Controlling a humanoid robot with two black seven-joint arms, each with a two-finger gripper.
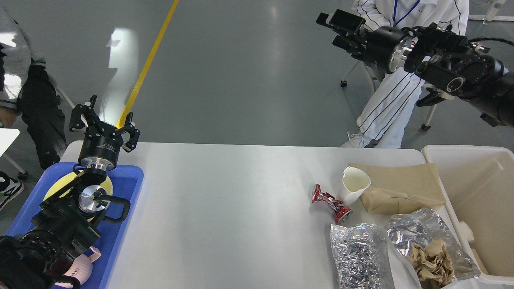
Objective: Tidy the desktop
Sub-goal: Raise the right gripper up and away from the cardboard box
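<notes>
1. The large smooth white rectangular desktop (pixel 225 208) fills the middle of the head view. Its rubbish sits in a cluster at the right end, next to the cream-coloured plastic bin (pixel 482 200).
2. The left gripper (pixel 105 120) hangs over the far end of the blue plastic tray (pixel 128 188) with its fingers spread wide and nothing between them. The right gripper (pixel 341 26) is raised well above and beyond the table; seen from the side and dark, its fingers cannot be told as spread or closed.
3. The crushed red metal can (pixel 331 204) touches or nearly touches the white paper cup (pixel 353 185). A grasp on the can could tip the cup, which looks light and stands tilted.
4. The brown paper bag (pixel 397 188) lies flat behind the cup. Thin fingers may slide over it rather than pinch it, pushing it toward the bin wall.
5. The two crinkled silver foil bags (pixel 361 253) lie near the front edge, one holding a crumpled brown paper wad (pixel 431 263). Lifting that bag by its bottom could spill the wad out.
6. Foil likely deforms under a squeeze, so a weak pinch may slip during the carry.
7. The right arm must descend a long way; a steep approach risks striking the bin rim.
</notes>
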